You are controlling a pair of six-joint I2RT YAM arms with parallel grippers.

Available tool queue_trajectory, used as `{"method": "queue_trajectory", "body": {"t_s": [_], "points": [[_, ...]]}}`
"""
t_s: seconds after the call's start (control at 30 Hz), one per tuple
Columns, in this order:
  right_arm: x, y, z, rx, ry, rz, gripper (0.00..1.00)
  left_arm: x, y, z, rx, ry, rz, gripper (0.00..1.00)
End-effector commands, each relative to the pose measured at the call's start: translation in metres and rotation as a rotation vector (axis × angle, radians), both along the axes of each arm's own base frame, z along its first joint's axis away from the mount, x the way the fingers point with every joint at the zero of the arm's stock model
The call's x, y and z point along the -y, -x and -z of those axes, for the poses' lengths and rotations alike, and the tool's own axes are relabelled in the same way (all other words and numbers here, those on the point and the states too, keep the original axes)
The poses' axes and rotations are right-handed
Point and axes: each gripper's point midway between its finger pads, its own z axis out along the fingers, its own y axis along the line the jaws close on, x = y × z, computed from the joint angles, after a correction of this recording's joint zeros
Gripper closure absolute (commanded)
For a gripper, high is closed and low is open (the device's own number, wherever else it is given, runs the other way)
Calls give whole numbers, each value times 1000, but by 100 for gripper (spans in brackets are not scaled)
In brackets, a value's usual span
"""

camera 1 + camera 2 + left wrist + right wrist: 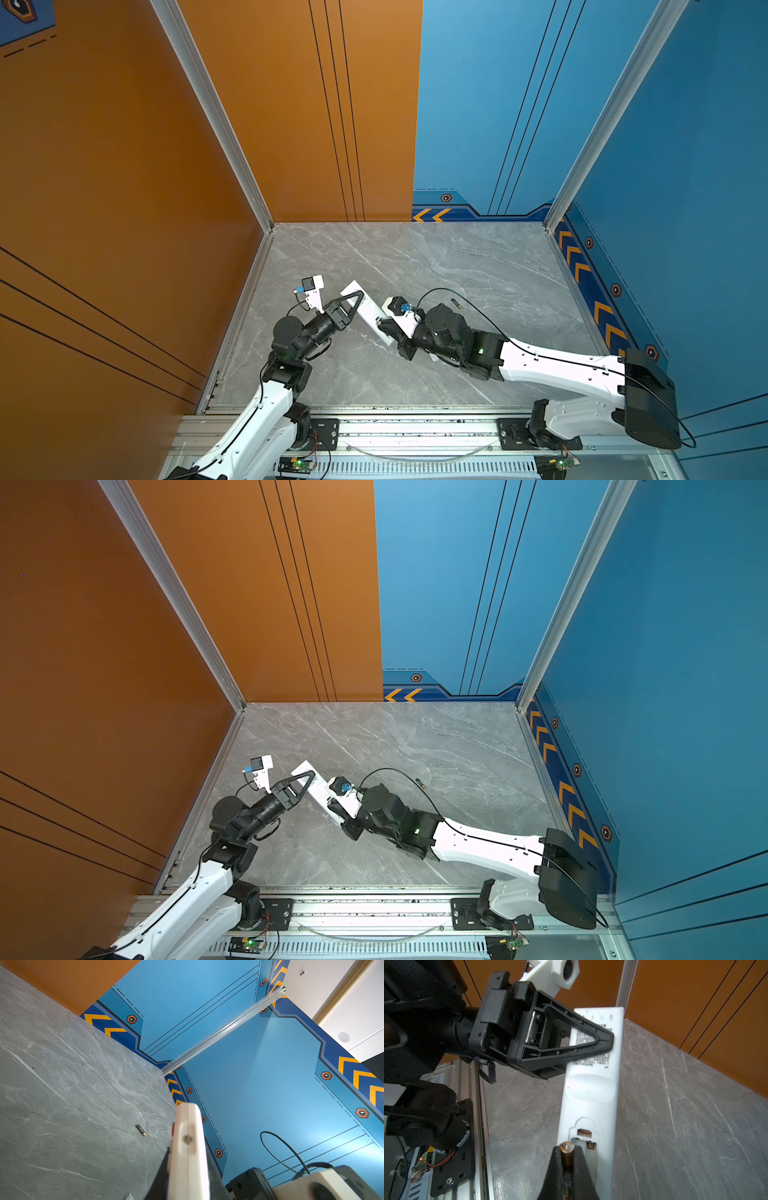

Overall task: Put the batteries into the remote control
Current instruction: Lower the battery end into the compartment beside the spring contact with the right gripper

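The remote control (370, 313) (321, 792) is a long white bar held off the table, back side up. My left gripper (356, 300) (307, 778) (602, 1041) is shut on its upper half across the printed label. In the left wrist view the remote (188, 1147) shows end-on between the left gripper's (188, 1169) fingers. Its battery compartment (588, 1145) is uncovered, with a spring showing. My right gripper (566, 1151) (381, 323) (335, 805) is shut on one battery (566, 1148), gold end forward, at the compartment's mouth. A second battery (456, 302) (420, 782) (140, 1130) lies on the table to the right.
The grey marble table (436, 257) is walled by orange panels on the left and blue panels at the back and right. A black cable (440, 291) loops above the right wrist. An aluminium rail (395, 432) runs along the front edge.
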Motion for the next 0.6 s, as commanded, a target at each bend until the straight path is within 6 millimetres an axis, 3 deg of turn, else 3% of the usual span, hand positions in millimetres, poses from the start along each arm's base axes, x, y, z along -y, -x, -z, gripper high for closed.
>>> {"method": "queue_trajectory", "body": {"t_s": [0.0,0.57], "points": [[-7,-6,-19,47,-46,17,100,3,5,-12,46,17,22,100],[-9,-11,-11,48,-42,38,100,4,6,-13,53,14,24,100]]}}
